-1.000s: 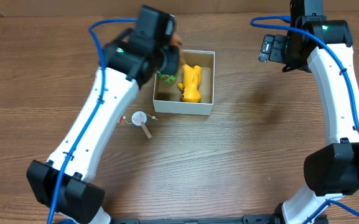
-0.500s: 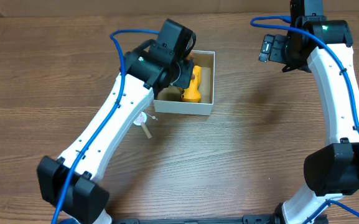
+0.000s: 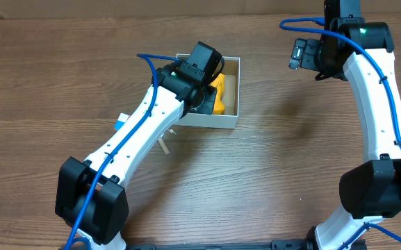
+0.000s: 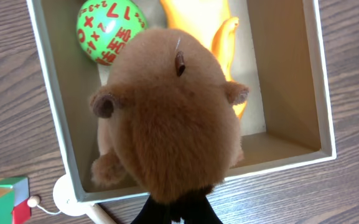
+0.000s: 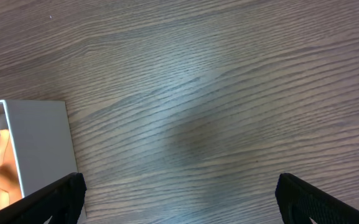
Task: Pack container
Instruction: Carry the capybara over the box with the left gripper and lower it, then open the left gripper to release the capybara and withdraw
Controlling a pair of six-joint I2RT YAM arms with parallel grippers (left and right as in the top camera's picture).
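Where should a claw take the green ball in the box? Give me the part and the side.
Grip the green ball across its widest middle, coming straight down from above. It is round, so an off-centre pinch would likely slip, and the box wall and yellow toy flank it, so the sides are crowded.

Brown furry plush (image 4: pixel 167 118); green ball (image 4: pixel 109 31) with red symbols; yellow toy (image 4: pixel 195 12); white-walled container (image 4: pixel 319 81).

The brown plush (image 4: pixel 167 118) filled most of the container (image 4: pixel 285 74), with the green ball (image 4: pixel 111 31) and yellow toy (image 4: pixel 226 37) crowding behind it; only a strip along the right-hand wall lay free. Bare worktop (image 5: pixel 216 81) stretched beneath the wide-spread right gripper (image 5: pixel 179 194).
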